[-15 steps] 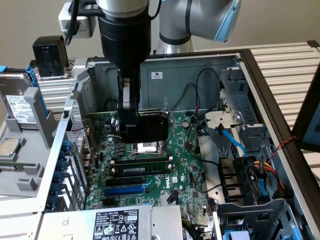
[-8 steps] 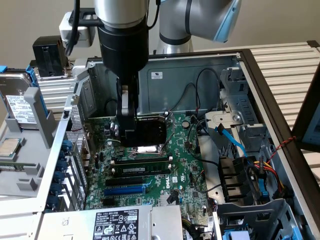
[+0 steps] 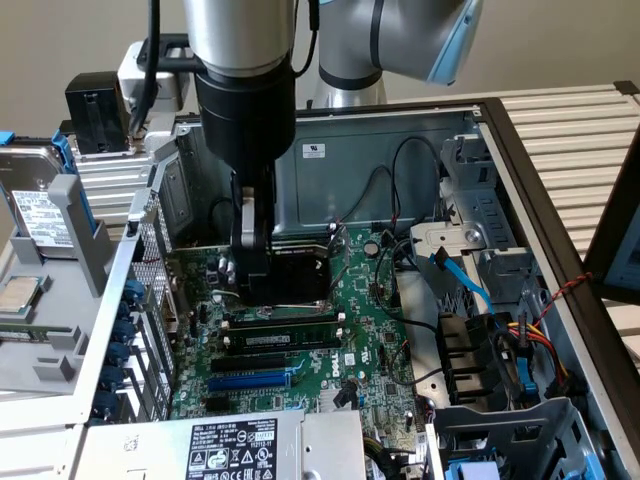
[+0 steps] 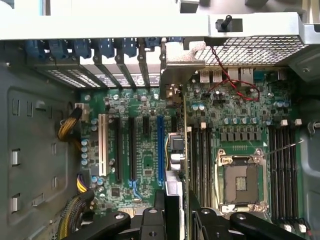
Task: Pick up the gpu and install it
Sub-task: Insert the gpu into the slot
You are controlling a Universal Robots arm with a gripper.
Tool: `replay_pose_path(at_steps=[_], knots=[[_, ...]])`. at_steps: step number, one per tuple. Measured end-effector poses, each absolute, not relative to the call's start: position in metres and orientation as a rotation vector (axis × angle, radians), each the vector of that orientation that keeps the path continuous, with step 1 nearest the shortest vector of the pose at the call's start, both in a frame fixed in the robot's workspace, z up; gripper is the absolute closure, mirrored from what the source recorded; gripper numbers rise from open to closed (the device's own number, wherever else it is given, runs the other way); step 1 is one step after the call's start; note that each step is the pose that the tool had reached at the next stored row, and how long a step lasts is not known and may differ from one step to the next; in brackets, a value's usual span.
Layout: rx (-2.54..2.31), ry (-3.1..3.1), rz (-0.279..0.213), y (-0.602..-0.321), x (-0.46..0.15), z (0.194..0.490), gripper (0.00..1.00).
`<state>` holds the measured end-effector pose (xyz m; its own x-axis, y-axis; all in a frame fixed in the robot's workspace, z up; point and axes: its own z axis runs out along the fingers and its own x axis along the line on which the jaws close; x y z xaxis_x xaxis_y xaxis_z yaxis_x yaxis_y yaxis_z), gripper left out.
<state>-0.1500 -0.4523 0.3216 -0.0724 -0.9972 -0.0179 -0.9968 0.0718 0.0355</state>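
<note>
Closest to the wrist camera, the black claw (image 4: pixel 177 202) is clamped on the gpu (image 4: pixel 181 150), holding it edge-on with its silver bracket end toward the slot covers (image 4: pixel 100 67) at the back of the case (image 3: pixel 400 150). The card hangs over the green motherboard (image 4: pixel 145 165), between the blue slot (image 4: pixel 160 150) and the CPU socket (image 4: pixel 239 182). Whether its lower edge touches the board cannot be told. In the exterior view the arm reaches straight down into the open case, which lies on its side with the board facing up. A grey power supply (image 3: pixel 230 445) with a white label sits at the near edge, and a blue cable (image 3: pixel 465 285) and coloured wires run through the drive bays on the exterior view's right. The case rests on a pale, ribbed tabletop (image 3: pixel 570 130). On the exterior view's left, a grey holder carries a hard drive (image 3: pixel 35 205). A plain beige wall (image 3: pixel 60 40) stands behind the setup.
</note>
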Motion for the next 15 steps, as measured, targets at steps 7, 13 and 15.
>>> replay_pose_path(at_steps=[7,13,15], knots=[[2.127,-2.287,-0.069,-0.458,-0.151,0.310,0.72],[2.125,-2.285,-0.073,-0.460,-0.153,0.299,0.72],[2.125,-2.285,-0.073,-0.461,-0.155,0.296,0.72]])
